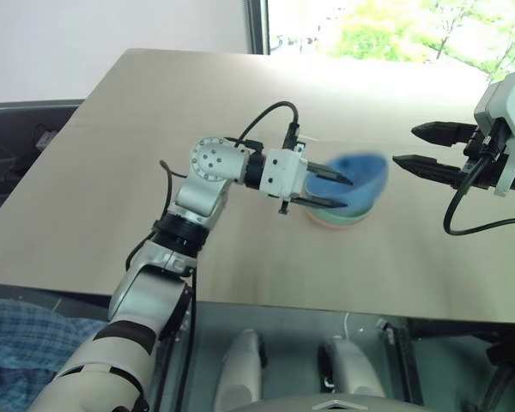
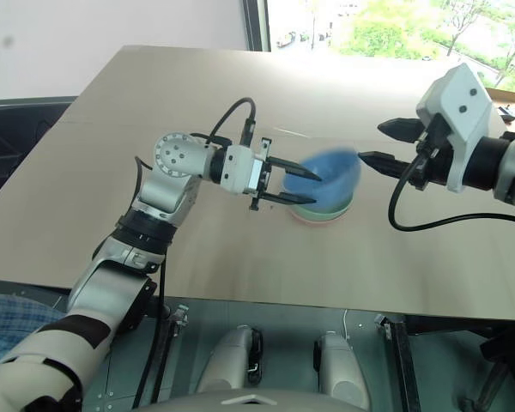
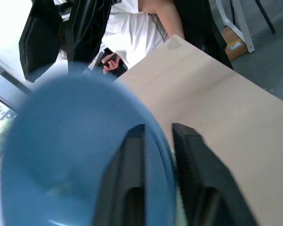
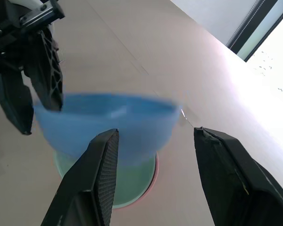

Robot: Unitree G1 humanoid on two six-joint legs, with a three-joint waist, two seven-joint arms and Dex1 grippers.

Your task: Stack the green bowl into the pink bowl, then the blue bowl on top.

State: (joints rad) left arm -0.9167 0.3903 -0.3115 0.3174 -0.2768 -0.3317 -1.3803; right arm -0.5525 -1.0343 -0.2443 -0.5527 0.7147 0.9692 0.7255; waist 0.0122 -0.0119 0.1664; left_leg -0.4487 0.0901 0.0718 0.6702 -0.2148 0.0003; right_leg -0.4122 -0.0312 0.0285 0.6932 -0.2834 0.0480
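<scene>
Two bowls, green bowl (image 4: 132,183) inside pink bowl (image 4: 148,188), sat mid-table (image 1: 112,172). Left gripper (image 1: 326,189) straddled the blue bowl's (image 1: 360,176) rim loosely; right gripper (image 1: 416,146) waited open. Released tilted, it might slide off.

I see a plain light-wood table (image 1: 137,154) running toward a bright window. Directly on it sits the pink bowl (image 4: 153,181), with the green bowl (image 4: 132,181) nested inside it, roughly mid-table. The blue bowl (image 4: 108,122) above them is blurred, its seating unclear.
</scene>
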